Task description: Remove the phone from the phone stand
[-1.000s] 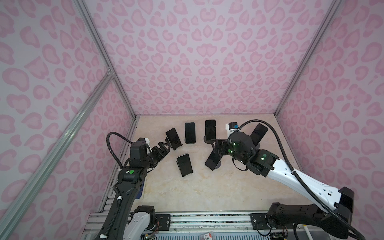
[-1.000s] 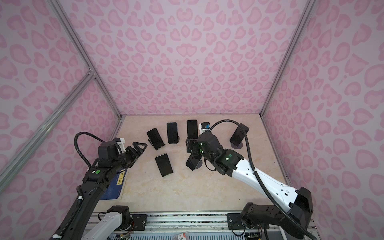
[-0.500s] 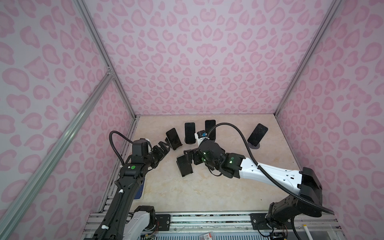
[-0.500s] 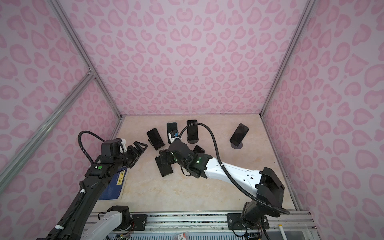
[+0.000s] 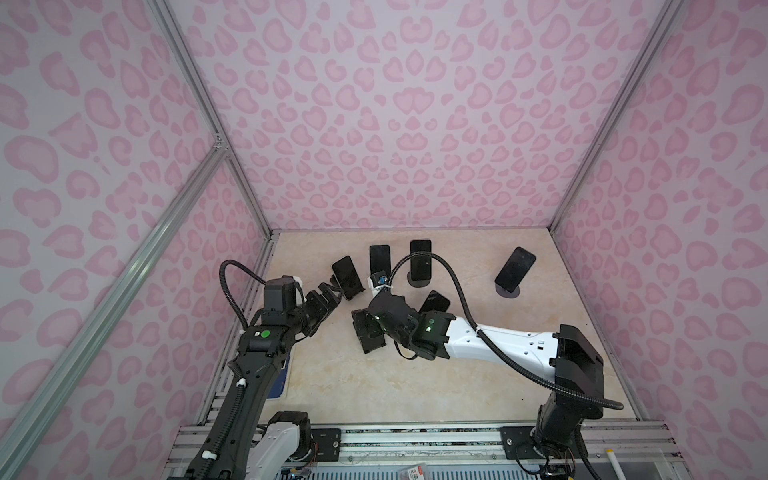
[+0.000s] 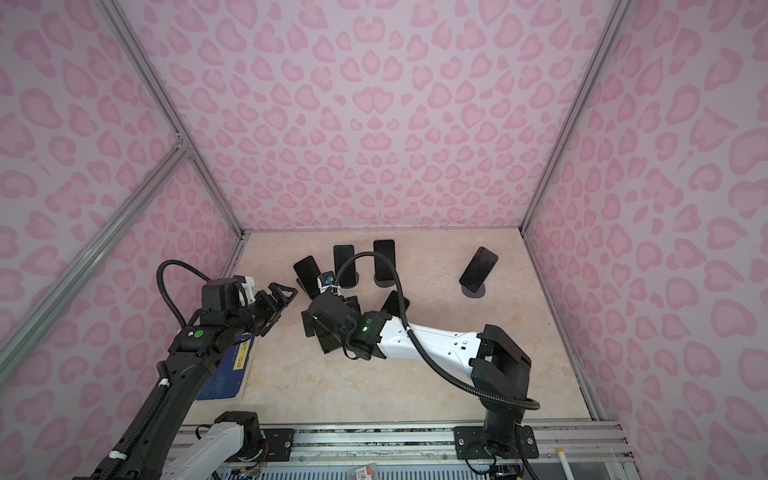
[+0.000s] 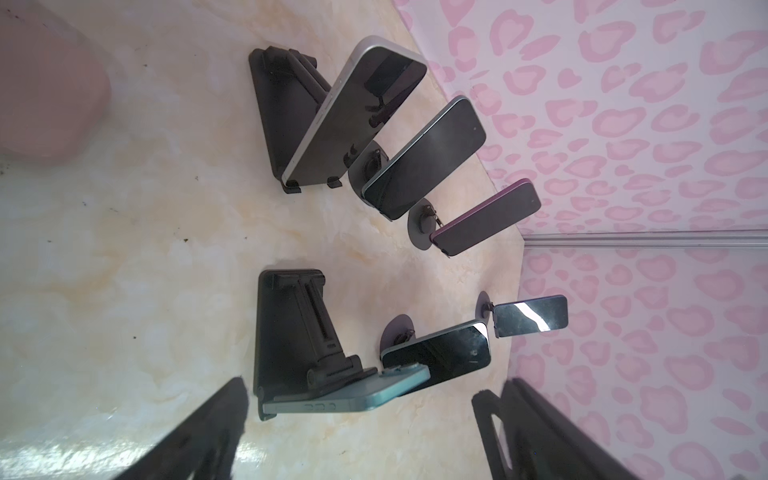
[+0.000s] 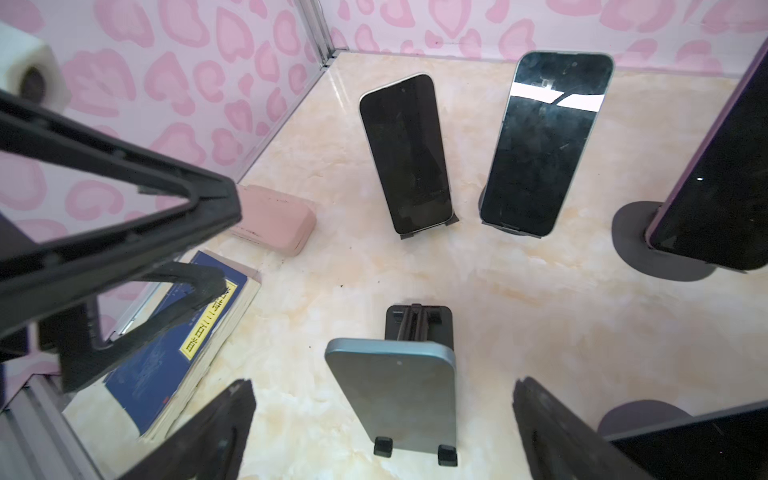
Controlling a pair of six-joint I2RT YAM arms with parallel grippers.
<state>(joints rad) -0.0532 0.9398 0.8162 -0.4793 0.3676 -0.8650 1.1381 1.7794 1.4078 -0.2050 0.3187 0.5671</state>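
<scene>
Right gripper swung left, hides teal phone in top views.

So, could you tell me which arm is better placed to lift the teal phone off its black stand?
The right, I'd say. The right gripper hangs open directly over the teal phone, which sits between its fingers in the right wrist view. The left gripper, also open, stands off to the side.
</scene>
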